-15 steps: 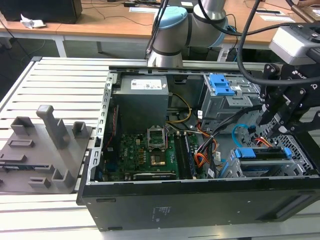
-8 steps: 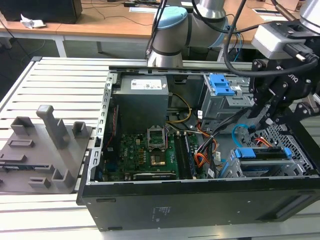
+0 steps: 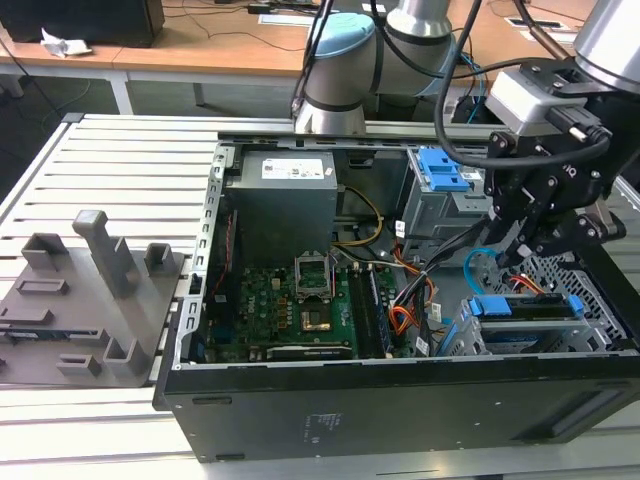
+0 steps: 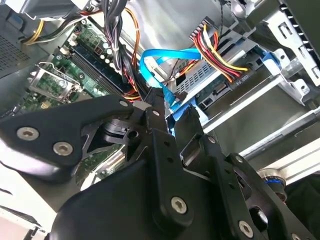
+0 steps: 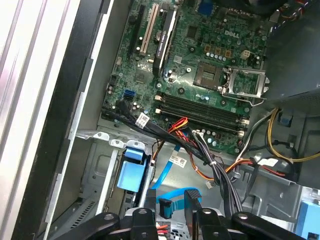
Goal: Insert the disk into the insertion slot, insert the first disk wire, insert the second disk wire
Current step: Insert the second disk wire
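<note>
The disk (image 3: pixel 525 308), framed by its blue carrier, lies in the insertion slot (image 3: pixel 585 300), a low perforated cage at the case's corner on the exterior view's right. My gripper (image 3: pixel 520 258) hangs just above the disk's rear end. The second disk wire (image 4: pixel 155 62), a flat light-blue cable, loops up and comes down between my fingers (image 4: pixel 156 107). In the first wrist view its dark plug (image 5: pixel 165 206) sits inside the gripper (image 5: pixel 167 202) with a gap on each side. The first disk wire (image 4: pixel 225 57), a red, yellow and black bundle, reaches the disk (image 4: pixel 212 82); I cannot tell whether it is seated.
The open case holds a motherboard (image 3: pixel 290 300), a power supply (image 3: pixel 285 200) and a taller grey bay with blue latches (image 3: pixel 440 180) behind my gripper. Orange and black cable bundles (image 5: pixel 200 150) cross beside the slot. A grey fixture plate (image 3: pixel 80 300) lies outside the case on the exterior view's left.
</note>
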Motion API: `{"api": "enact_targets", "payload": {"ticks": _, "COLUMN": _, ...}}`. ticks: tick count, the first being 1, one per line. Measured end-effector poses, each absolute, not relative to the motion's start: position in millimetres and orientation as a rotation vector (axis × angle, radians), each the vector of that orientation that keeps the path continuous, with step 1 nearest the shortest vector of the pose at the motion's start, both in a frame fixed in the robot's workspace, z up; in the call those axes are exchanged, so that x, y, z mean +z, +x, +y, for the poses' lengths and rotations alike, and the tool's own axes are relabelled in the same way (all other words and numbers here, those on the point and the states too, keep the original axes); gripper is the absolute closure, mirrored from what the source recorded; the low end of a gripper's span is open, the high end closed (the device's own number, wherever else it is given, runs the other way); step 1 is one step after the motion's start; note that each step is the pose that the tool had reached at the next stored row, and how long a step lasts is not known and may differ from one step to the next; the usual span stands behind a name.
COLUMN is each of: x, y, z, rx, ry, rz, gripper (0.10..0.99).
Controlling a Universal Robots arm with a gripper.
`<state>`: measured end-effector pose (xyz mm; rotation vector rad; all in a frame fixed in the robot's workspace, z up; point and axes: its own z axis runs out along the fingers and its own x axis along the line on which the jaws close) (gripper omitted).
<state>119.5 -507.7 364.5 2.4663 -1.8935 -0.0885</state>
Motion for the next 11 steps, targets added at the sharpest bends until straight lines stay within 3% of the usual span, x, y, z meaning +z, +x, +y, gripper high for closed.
{"api": "enact_targets", "payload": {"ticks": 4, "x": 361.8, "y": 119.5, "z": -507.7, "rx": -0.087, "ry": 2.468, "rz": -1.889, "gripper": 0.737}}
{"api": "enact_targets", "payload": {"ticks": 6, "x": 361.8, "y": 119.5, "z": -507.7, "rx": -0.087, "ry": 2.468, "rz": -1.889, "gripper": 0.871}}
{"api": "enact_targets", "payload": {"ticks": 8, "x": 361.8, "y": 119.5, "z": -507.7, "rx": -0.087, "ry": 2.468, "rz": -1.889, "gripper": 0.922}}
{"api": "enact_targets", "payload": {"ticks": 11, "x": 361.7, "y": 119.5, "z": -511.8, "rx": -0.087, "ry": 2.468, "rz": -1.889, "gripper": 0.922}}
